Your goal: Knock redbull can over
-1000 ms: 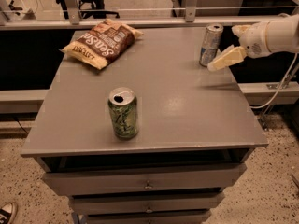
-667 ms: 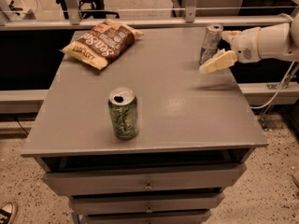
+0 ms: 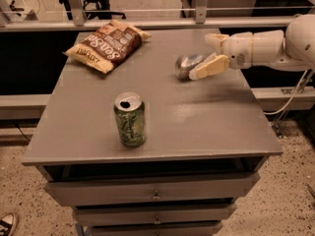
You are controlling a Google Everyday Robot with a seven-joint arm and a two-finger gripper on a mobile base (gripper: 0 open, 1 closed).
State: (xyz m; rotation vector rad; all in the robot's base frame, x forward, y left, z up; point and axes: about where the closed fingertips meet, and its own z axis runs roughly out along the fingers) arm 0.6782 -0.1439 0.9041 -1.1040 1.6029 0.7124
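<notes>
The redbull can [image 3: 185, 66] is tipped onto its side on the grey table [image 3: 162, 112], at the back right, with its silver end towards the left. It looks smeared by motion. My gripper [image 3: 211, 53] reaches in from the right at the end of the white arm [image 3: 266, 48]. It is open, with nothing held between its fingers. The near finger [image 3: 208, 68] touches the can's right side, and the far finger [image 3: 215, 38] stands apart behind it.
A wider green can [image 3: 130, 120] stands upright near the table's front middle. A brown chip bag [image 3: 108, 44] lies at the back left. The table has drawers [image 3: 155, 193] below. A rail [image 3: 147, 22] and posts run behind the table.
The redbull can stood upright at the back right and now lies on its side further left. My gripper has swept left into it.
</notes>
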